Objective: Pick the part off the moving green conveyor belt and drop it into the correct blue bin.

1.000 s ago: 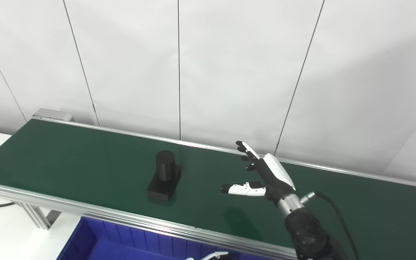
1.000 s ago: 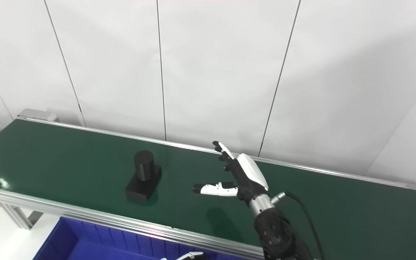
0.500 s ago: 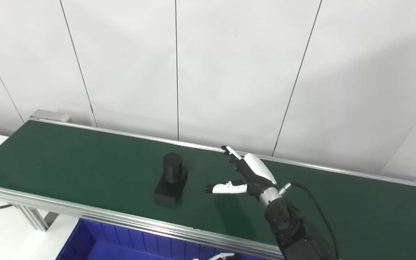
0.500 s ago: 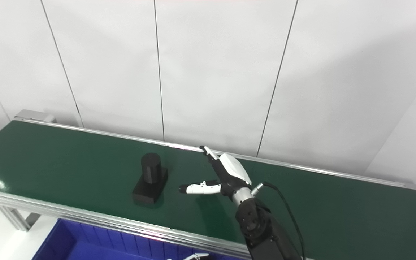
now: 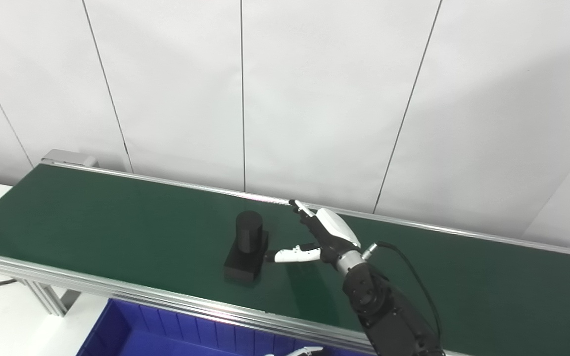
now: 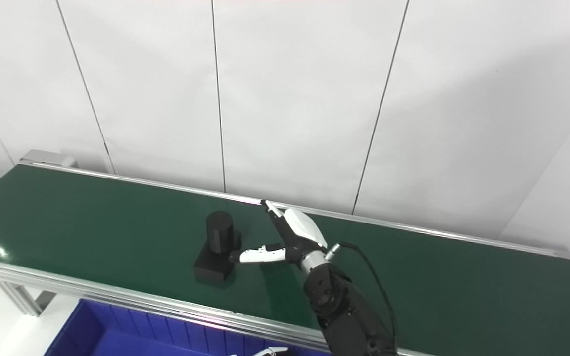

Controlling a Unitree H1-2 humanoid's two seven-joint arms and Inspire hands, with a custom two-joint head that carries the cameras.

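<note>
— What's over on the left?

— The green conveyor belt (image 5: 92, 217) runs across the room with a silver rail along its near edge. Below that rail sits a blue bin (image 5: 166, 336).

— And the part?

— The black part (image 5: 246, 245), an upright cylinder on a flat block, stands on the belt near the middle, toward the near rail.

— Where's the right hand?

— The right hand (image 5: 320, 236) hangs just to the right of the part, fingers spread and holding nothing. Its thumb tip looks to be at the block's right side; I can't tell if it touches.

— The left hand?

— Only a white sliver of the left hand (image 5: 295, 351) shows at the bottom edge, over the bin. I can't tell how its fingers are set.
</note>
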